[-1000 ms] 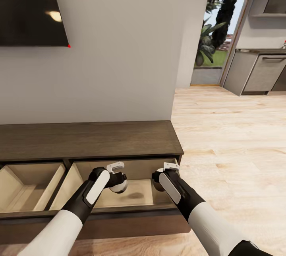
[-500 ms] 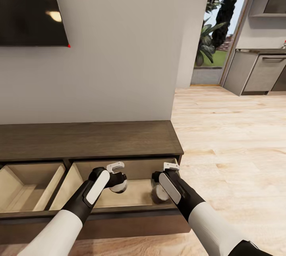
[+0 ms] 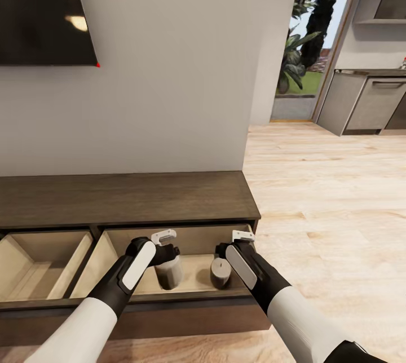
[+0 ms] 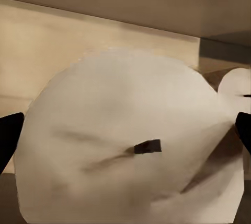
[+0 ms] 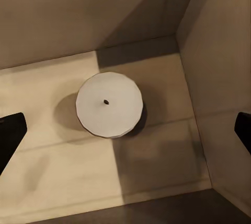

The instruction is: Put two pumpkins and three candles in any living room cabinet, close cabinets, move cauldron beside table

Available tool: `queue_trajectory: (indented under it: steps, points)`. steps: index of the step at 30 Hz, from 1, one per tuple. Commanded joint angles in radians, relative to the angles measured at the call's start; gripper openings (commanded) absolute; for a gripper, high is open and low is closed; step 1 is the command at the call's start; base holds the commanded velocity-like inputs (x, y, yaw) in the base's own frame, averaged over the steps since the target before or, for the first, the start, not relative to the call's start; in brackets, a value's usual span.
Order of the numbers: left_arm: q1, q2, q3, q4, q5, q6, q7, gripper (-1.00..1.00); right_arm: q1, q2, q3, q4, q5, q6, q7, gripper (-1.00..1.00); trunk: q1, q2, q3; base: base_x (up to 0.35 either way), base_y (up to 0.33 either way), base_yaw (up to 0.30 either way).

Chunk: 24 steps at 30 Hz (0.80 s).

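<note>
Two candles [image 3: 220,273] in open cabinet [image 3: 124,199].

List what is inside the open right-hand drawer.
Two candles: one standing upright on the drawer floor, one below the left gripper. The arms cover part of the floor.

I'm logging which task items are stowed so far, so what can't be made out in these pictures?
- Left candle: head view, top hidden by the left end effector; left wrist view, blurred, too close.
- Left drawer: head view, cut off by the picture's edge, front hidden by its own front panel.
- Right end effector: head view, fingertips hidden behind the wrist; candle stands free below.
</note>
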<state>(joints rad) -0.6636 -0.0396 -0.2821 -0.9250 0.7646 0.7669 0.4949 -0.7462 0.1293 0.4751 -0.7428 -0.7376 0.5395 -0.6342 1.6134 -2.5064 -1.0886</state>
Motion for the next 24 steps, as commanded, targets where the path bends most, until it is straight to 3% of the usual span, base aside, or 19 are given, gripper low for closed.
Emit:
queue_trajectory:
  steps: [1, 4, 24]
  points:
    - [-0.001, 0.0, -0.002, -0.001, 0.01, 0.001, 0.01, 1.0, -0.001, -0.001, 0.004, -0.001, -0.008, 0.002, -0.009, 1.0, 0.0, 0.0, -0.001, 0.0, 0.0, 0.0]
    - [-0.001, 0.0, -0.002, -0.001, 0.01, 0.001, 0.01, 1.0, -0.001, 0.0, 0.004, -0.001, -0.008, 0.002, -0.009, 1.0, 0.0, 0.0, -0.001, 0.0, 0.0, 0.0]
    - [-0.001, 0.001, 0.004, -0.02, 0.019, 0.004, 0.011, 1.0, -0.001, -0.001, 0.004, -0.001, -0.008, 0.002, -0.009, 1.0, -0.009, 0.004, 0.076, 0.0, 0.0, 0.0]
